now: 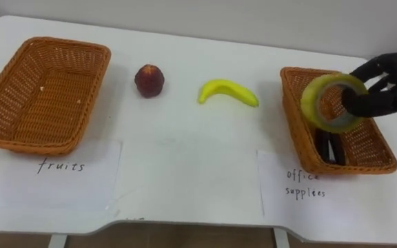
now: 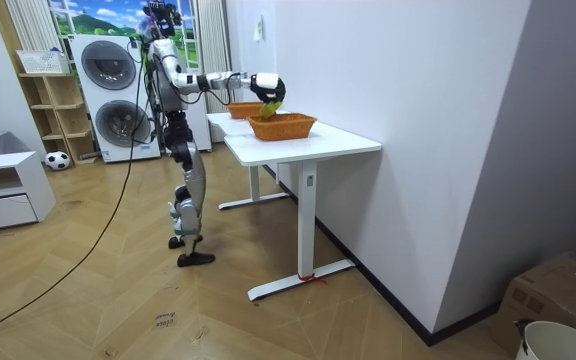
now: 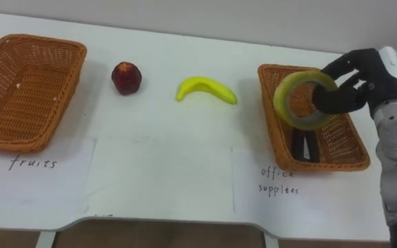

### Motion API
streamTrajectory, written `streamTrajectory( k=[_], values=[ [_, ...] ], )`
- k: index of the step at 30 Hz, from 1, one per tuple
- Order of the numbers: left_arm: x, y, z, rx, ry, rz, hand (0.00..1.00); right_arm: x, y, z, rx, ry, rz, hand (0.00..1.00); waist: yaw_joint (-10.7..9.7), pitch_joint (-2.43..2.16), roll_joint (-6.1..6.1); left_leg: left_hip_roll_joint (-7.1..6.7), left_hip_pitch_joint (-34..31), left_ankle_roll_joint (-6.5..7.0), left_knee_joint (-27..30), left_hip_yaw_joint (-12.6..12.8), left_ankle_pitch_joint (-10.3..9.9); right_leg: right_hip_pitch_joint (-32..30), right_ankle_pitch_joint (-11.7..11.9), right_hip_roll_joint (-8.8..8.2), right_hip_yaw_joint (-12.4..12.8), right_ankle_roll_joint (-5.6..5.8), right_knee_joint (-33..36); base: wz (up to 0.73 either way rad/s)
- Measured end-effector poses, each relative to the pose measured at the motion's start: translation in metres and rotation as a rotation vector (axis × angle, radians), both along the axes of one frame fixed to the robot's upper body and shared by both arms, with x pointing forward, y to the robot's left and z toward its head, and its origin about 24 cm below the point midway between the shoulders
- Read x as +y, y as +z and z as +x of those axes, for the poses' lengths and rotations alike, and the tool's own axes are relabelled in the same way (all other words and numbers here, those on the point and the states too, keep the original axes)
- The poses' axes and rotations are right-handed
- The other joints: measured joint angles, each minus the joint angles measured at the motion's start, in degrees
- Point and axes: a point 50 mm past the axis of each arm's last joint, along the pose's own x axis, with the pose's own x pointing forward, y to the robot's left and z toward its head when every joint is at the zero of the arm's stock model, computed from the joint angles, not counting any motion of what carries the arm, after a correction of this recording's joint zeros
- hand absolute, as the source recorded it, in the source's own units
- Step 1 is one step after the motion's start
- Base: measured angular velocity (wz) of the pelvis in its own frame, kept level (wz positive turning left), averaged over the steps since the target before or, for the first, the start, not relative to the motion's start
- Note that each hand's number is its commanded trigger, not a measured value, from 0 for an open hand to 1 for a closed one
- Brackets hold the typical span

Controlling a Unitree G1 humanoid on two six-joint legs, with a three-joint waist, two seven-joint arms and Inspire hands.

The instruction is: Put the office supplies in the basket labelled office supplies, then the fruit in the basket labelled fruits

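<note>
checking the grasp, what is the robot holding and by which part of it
The right robot hand holds the roll of tape by the right side of its ring, over the right basket.

The desk [image 1: 185, 62] is plain white. The banana [image 1: 227, 91] is bright yellow. Just left of the banana, the round fruit [image 1: 149, 80] is dark red. Far left of the banana, the left basket [image 1: 19, 143] is orange-brown wicker in a tight woven pattern. The right basket [image 1: 291, 117], right of the banana, has the same colour and weave, with a black item [image 1: 331, 148] inside. The tape roll [image 1: 313, 103] is translucent yellow-green and the right hand [image 1: 378, 103] is black. The paper sheets [image 1: 81, 182] nearer than the banana are white with dark handwriting.
</note>
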Motion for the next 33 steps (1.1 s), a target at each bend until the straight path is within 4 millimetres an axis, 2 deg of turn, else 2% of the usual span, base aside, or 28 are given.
streamTrajectory(
  k=[8,16,19,25,26,27,28,29,33],
  values=[
    [0.001,0.001,0.001,-0.012,0.008,-0.009,0.00,-0.005,-0.011,-0.008,0.045,-0.017,0.003,1.00,-0.13,-0.33,0.62,-0.04,0.01,0.00,0.00,0.03,0.00,-0.05,0.00,0.01,-0.03,0.00,-0.01,0.00],
    [0.002,0.001,0.001,-0.014,0.009,-0.007,0.00,-0.011,-0.017,-0.015,0.066,-0.040,-0.004,1.00,-0.05,-0.40,0.73,-0.02,0.13,0.00,0.00,0.07,0.00,-0.01,0.00,0.01,0.03,0.00,-0.11,0.00],
    [0.002,0.001,0.000,-0.011,0.009,-0.004,0.00,-0.017,-0.029,-0.020,0.103,-0.077,0.001,1.00,0.30,-0.48,0.55,-0.01,0.15,0.00,-0.01,0.07,0.00,0.15,0.00,0.01,0.02,0.00,-0.08,0.00],
    [0.002,0.001,-0.001,-0.006,0.012,-0.001,0.00,-0.023,-0.043,-0.026,0.164,-0.109,0.010,1.00,1.38,-0.19,0.09,-0.05,0.05,0.00,-0.02,0.15,0.00,0.08,-0.02,0.01,0.01,0.00,-0.06,0.00],
    [0.002,0.001,-0.002,-0.004,0.013,-0.001,0.00,-0.023,-0.044,-0.026,0.166,-0.108,0.003,0.73,1.47,-0.09,-0.08,-0.05,0.02,0.00,-0.02,0.16,0.00,0.07,-0.02,0.01,0.00,0.00,-0.09,0.00],
    [0.002,0.001,-0.002,-0.004,0.013,-0.002,0.00,-0.023,-0.044,-0.026,0.168,-0.108,-0.004,0.34,1.53,-0.04,-0.15,-0.05,0.01,0.00,-0.02,0.19,0.00,0.07,-0.03,0.01,0.00,0.00,-0.12,0.00],
    [0.002,0.001,-0.002,-0.001,0.014,-0.003,0.00,-0.023,-0.044,-0.026,0.171,-0.108,-0.013,0.03,1.63,0.03,-0.32,-0.05,0.00,0.00,-0.02,0.20,0.00,0.08,-0.03,0.00,0.00,0.01,-0.14,0.00],
    [0.002,0.001,-0.002,0.001,0.015,-0.004,0.00,-0.023,-0.043,-0.026,0.172,-0.107,-0.019,0.00,1.68,0.09,-0.47,-0.05,-0.03,0.00,-0.02,0.19,0.00,0.08,-0.03,-0.01,0.02,0.01,-0.19,0.00],
    [0.002,0.001,-0.002,0.004,0.015,-0.005,0.00,-0.023,-0.043,-0.026,0.170,-0.108,-0.024,0.00,1.63,0.10,-0.69,-0.06,-0.12,0.00,-0.02,0.16,0.00,0.06,-0.03,-0.01,0.05,0.02,-0.28,0.00]
  ],
)
